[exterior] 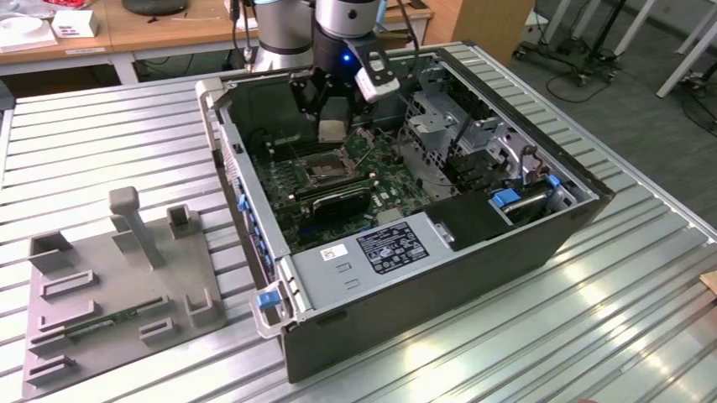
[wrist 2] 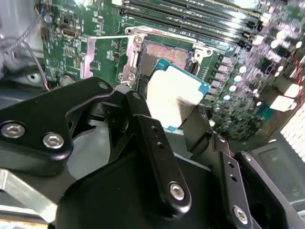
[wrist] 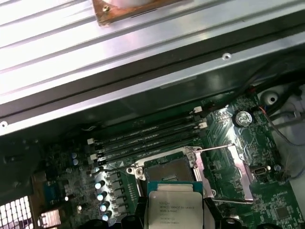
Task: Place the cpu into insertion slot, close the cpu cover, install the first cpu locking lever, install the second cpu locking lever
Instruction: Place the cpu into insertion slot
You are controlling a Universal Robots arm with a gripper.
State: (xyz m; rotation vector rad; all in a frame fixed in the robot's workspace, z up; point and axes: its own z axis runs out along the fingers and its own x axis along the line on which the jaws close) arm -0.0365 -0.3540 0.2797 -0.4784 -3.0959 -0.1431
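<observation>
My gripper (exterior: 332, 124) hangs inside the open computer case, shut on the cpu (exterior: 332, 131), a pale silvery square chip. In both wrist views the cpu (wrist 2: 177, 94) (wrist: 174, 208) sits between the black fingers (wrist 2: 143, 124), held in the air a little above and to one side of the insertion slot (wrist 2: 167, 53) (wrist: 167, 170). In the exterior view the insertion slot (exterior: 321, 173) lies just in front of the gripper. The slot's dark centre is bare. The cpu cover (wrist 2: 106, 57) (wrist: 229, 174) is swung open and lies beside the slot. A thin wire lever (wrist: 215, 148) stands raised beside the cover.
Long black memory slots (wrist: 147, 138) run beside the socket. The case walls (exterior: 241, 180) and a metal drive cage (exterior: 448, 126) hem in the board. A grey fixture plate (exterior: 112, 290) with upright holders lies on the ribbed table at the exterior view's left.
</observation>
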